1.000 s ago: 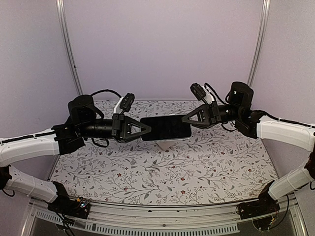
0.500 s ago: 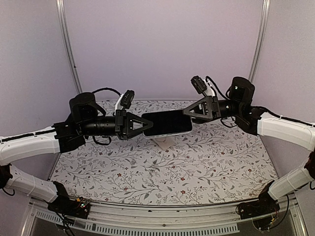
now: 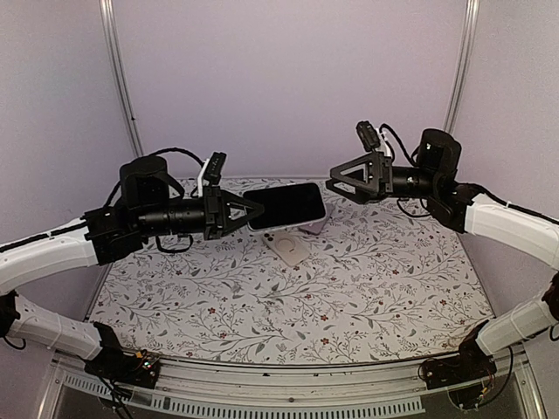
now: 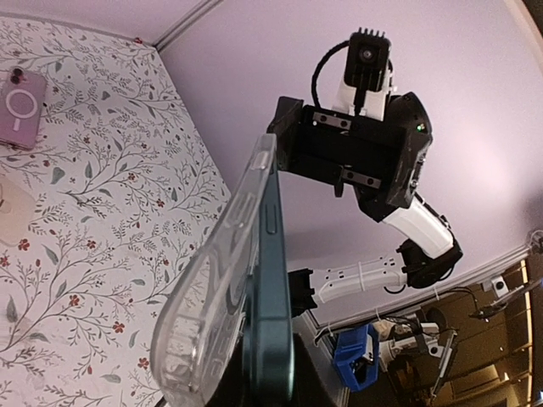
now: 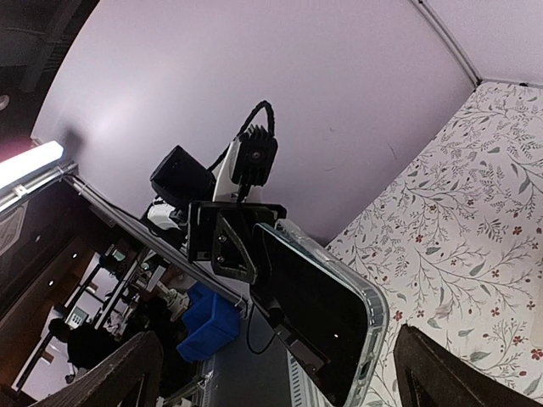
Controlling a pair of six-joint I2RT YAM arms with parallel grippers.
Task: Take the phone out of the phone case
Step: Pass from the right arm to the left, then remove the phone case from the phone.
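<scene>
**Cased phone held in mid-air by one arm; the other arm's jaws are spread wide**

The left gripper [image 3: 255, 212] is clenched on one short end of the phone [image 3: 286, 206], holding it tilted above the floral-patterned table [image 3: 393, 279] so the far end is free to be worked. The right gripper [image 3: 334, 184] hangs just beyond that end, spread wide and grasping nothing. The phone case [image 4: 208, 288] is clear, glossy and round-cornered around the slim dark slab. It may be peeling off along one edge, though that is hard to judge.
</scene>
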